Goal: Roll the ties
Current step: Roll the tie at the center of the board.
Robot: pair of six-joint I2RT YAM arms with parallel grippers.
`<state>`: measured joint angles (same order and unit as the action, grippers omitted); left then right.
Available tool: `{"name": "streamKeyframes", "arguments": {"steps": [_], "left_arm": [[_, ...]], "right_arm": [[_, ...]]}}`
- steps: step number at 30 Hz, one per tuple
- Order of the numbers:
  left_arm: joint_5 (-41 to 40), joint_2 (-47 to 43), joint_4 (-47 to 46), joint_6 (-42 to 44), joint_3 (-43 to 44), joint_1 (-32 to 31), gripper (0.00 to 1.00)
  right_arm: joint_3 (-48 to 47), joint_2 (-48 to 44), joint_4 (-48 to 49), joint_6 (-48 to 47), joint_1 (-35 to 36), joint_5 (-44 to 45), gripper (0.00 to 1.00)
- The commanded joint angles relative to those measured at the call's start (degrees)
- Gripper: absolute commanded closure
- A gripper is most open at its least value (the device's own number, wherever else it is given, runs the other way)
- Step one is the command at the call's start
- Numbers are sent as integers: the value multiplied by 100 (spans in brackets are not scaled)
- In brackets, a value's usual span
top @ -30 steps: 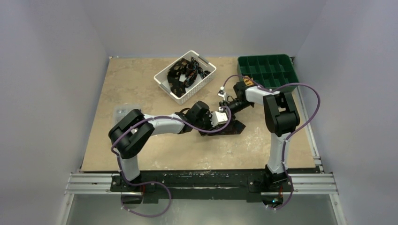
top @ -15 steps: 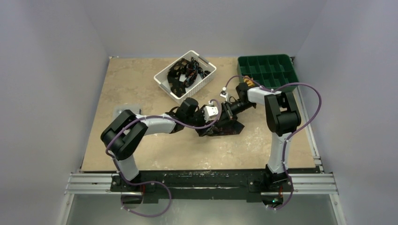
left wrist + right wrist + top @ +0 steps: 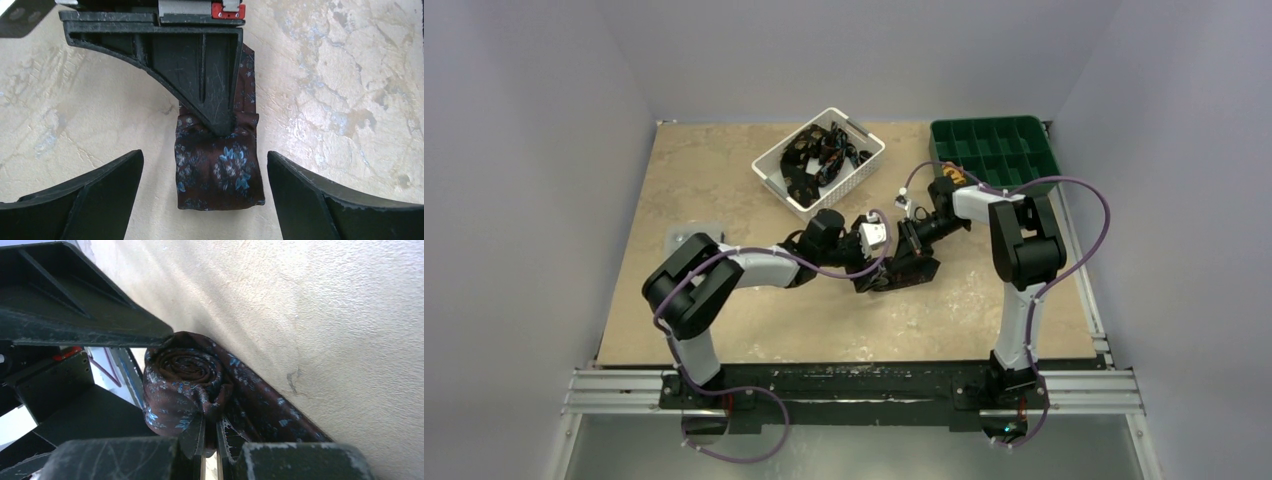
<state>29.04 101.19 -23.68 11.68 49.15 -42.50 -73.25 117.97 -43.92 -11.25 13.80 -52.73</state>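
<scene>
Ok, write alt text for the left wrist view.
A partly rolled dark floral tie lies on a beige table between the left gripper's wide-open jaws. The right gripper reaches in from the top, its tip on the roll.

Soft, even light falls from overhead; the bench (image 3: 714,190) reads bright and pale, with only faint, short shadows beneath the arms. The left wrist view is crisp, the tie (image 3: 220,170) sharp, with mild glare at 2 o'clock. The right wrist view washes out toward 1 o'clock, and the right gripper (image 3: 210,434) at 6 o'clock looks dark and soft.
</scene>
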Motion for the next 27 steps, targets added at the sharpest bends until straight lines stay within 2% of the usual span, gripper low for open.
{"name": "streamKeyframes", "arguments": {"steps": [1, 9, 18, 22, 27], "left_arm": [[106, 308, -389, 96, 90, -9, 6], [-22, 352, -684, 39, -222, -23, 14], [-311, 588, -747, -161, -49, -279, 21], [-324, 625, -608, 81, -17, -369, 32], [-385, 568, -81, 414, 170, -466, 53]], "right_arm": [[180, 165, 271, -340, 44, 1550, 100], [250, 189, 314, -231, 42, 1830, 100], [288, 250, 367, -220, 61, 1857, 100], [224, 236, 392, -247, 125, 1819, 100], [188, 200, 425, -271, 279, 1801, 100]]}}
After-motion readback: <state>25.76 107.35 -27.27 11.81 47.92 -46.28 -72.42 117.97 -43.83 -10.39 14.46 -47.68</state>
